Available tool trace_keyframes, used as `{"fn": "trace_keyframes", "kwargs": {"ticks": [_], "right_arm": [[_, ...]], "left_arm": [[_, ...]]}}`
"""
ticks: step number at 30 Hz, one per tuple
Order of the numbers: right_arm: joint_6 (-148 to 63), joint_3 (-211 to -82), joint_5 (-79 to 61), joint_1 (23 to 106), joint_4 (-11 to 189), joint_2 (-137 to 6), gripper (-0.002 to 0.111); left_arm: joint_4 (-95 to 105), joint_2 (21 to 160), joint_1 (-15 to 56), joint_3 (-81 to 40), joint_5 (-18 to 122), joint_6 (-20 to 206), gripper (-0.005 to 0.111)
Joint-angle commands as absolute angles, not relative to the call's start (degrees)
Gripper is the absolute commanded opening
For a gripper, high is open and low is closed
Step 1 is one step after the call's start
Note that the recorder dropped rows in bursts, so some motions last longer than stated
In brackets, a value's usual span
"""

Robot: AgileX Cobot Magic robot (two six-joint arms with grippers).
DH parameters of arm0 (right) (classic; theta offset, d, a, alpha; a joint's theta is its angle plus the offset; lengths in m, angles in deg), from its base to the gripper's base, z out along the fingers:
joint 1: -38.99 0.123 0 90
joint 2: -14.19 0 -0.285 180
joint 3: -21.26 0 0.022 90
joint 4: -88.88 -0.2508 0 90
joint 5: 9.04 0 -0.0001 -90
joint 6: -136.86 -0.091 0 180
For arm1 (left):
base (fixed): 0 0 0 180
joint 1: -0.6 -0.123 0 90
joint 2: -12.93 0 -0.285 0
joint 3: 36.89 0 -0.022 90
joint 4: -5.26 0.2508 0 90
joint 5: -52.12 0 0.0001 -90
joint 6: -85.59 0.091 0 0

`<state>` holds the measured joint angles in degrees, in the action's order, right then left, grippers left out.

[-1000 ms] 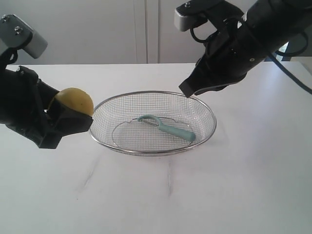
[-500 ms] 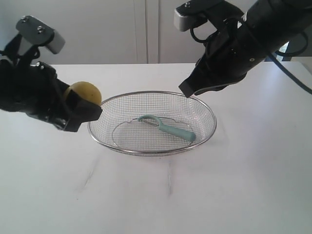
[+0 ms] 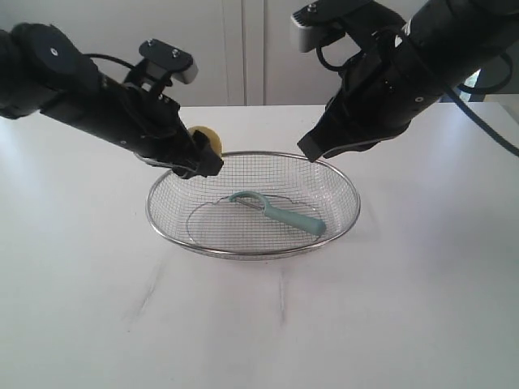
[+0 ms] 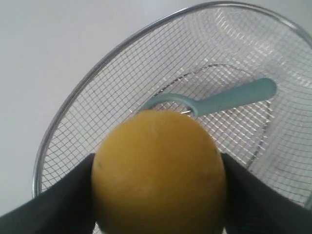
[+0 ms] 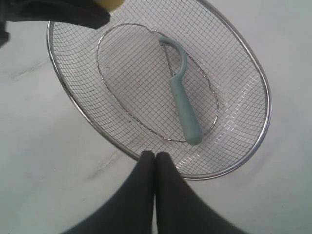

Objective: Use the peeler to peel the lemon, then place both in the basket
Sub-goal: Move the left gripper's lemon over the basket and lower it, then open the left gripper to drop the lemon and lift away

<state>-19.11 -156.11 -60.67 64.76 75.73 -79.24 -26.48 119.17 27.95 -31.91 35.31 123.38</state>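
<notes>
Left jaws grip lemon (image 4: 158,170) over basket (image 3: 251,254) rim; right jaws pressed together, empty; peeler (image 3: 280,212) lies inside basket.

Here's the left arm (image 3: 97,101), reaching in from the left side, stretched long and slanting down toward the middle. At its tip the left gripper (image 3: 201,156) has its dark jaws spread wide, one on each side of the lemon (image 3: 206,136), clamped on it and holding it in the air. Over on the other side, the right arm (image 3: 405,73) comes in from the upper right, bulky, angled down and leftward. The right gripper (image 3: 311,151) hangs in the air, jaws pressed flat together, nothing between them.
</notes>
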Motion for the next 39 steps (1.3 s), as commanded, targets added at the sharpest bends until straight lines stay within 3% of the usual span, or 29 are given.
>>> {"fn": "trace_keyframes", "kwargs": {"ticks": [1, 21, 24, 25, 32, 34, 39], "right_arm": [[-19.44, -156.25, -60.12, 64.82, 75.71, -78.75, 0.000], [-19.44, -156.25, -60.12, 64.82, 75.71, -78.75, 0.000], [-19.44, -156.25, -60.12, 64.82, 75.71, -78.75, 0.000], [-19.44, -156.25, -60.12, 64.82, 75.71, -78.75, 0.000], [-19.44, -156.25, -60.12, 64.82, 75.71, -78.75, 0.000], [-19.44, -156.25, -60.12, 64.82, 75.71, -78.75, 0.000], [-19.44, -156.25, -60.12, 64.82, 75.71, -78.75, 0.000]], "left_arm": [[-27.54, 124.01, 28.20, -32.35, 37.99, 122.87, 0.000], [-28.73, 133.48, 28.20, -32.35, 37.50, 123.10, 0.001], [-28.73, 133.70, 28.20, -32.35, 37.50, 123.10, 0.011], [-28.73, 133.70, 28.20, -32.35, 37.62, 123.10, 0.023], [-28.73, 133.70, 28.20, -32.40, 37.74, 123.10, 0.065], [-28.73, 133.59, 28.20, -32.49, 38.06, 123.10, 0.071], [-28.97, 131.63, 28.20, -32.49, 38.39, 123.10, 0.071]]}}
